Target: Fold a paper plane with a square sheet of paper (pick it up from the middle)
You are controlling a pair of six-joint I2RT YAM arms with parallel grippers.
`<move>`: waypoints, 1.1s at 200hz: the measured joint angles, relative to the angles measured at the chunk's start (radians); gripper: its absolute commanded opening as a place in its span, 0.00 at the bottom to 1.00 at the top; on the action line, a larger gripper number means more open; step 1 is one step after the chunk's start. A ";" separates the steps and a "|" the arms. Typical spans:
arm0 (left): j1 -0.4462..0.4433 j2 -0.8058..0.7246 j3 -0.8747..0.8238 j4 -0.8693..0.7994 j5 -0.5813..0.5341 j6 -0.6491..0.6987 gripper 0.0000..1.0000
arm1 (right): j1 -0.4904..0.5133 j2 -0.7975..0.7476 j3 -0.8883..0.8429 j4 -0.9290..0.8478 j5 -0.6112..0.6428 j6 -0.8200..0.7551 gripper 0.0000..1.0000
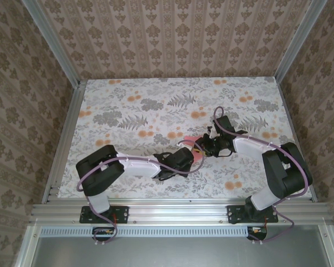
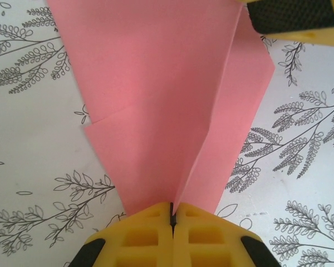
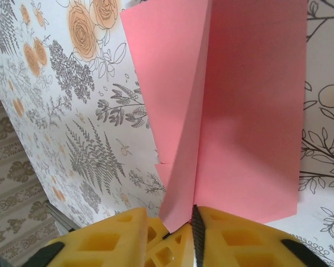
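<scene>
- the left end effector (image 2: 172, 214) is shut, its yellow fingers pressed together on the narrow end of the paper plane (image 2: 156, 100), pinching the centre fold.
- the right end effector (image 3: 181, 225) straddles the same fold at the opposite end. its yellow fingers look slightly apart, with a dark pad showing, and i cannot tell whether they grip the paper.
- the paper plane is pink-red, folded along a straight centre ridge, with flaps spreading to both sides and layered edges visible.
- it spans between the two end effectors, over the table (image 2: 33, 167), whose surface bears grey leaves and orange flowers.
- from above, both arms bend inward and meet near the table's middle, toward its near edge.
</scene>
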 measured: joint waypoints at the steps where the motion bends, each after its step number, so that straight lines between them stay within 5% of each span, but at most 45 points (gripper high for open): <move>1: 0.002 -0.001 -0.002 0.002 0.003 0.000 0.00 | 0.000 0.000 0.000 0.000 0.000 -0.001 0.35; 104: 0.108 -0.015 -0.118 0.238 0.237 -0.064 0.00 | 0.000 -0.081 0.041 -0.072 0.001 -0.111 0.49; 175: 0.160 -0.011 -0.150 0.305 0.343 -0.114 0.00 | -0.002 -0.078 0.040 -0.029 -0.046 -0.136 0.28; 220: 0.184 0.012 -0.157 0.362 0.395 -0.150 0.00 | -0.002 -0.019 0.040 -0.011 -0.084 -0.137 0.23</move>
